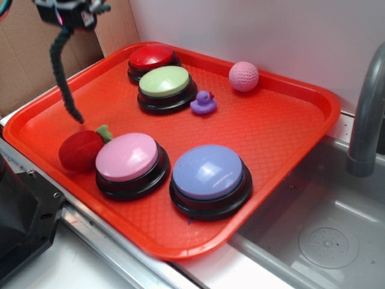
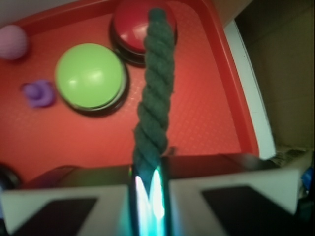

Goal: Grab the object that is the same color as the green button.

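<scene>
A robot hand sits high over the left rear corner of an orange-red tray, its two sides pressed together near the top end of a dark green cord. The cord hangs straight down from the pinch, and its loose lower tip dangles just above the tray floor, near a red plush ball.

The likely trouble is slipping. The cord appears to be gripped only a little way in from its end, so a quick move could let it slide free and drop. The swinging tail might also brush the plush ball or the pink button.

The cord is long, thin and floppy, made of thick twisted strands with a fuzzy fabric surface. Its green is much darker than the pale green button, which sits near the back beside a red button.
</scene>
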`<state>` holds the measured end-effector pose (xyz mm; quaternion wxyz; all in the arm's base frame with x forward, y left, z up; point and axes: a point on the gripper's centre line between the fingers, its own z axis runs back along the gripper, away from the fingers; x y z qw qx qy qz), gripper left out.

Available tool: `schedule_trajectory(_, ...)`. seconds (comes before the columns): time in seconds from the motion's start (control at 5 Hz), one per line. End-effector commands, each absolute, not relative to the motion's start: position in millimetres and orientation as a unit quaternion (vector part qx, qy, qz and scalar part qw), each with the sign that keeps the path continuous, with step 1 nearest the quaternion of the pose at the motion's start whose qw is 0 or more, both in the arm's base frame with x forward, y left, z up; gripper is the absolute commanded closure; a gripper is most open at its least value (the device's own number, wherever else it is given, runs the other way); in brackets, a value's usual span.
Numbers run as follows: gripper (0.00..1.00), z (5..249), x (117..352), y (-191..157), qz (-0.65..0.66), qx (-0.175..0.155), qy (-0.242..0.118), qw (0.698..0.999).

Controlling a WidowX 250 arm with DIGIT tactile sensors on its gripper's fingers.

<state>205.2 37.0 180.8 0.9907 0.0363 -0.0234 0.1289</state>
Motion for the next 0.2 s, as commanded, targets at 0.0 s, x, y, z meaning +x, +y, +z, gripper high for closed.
schedule_trajectory(0.0, 1.00, 238.5, 200.2, 7.2, 0.074, 0.057, -0.061, 0.994)
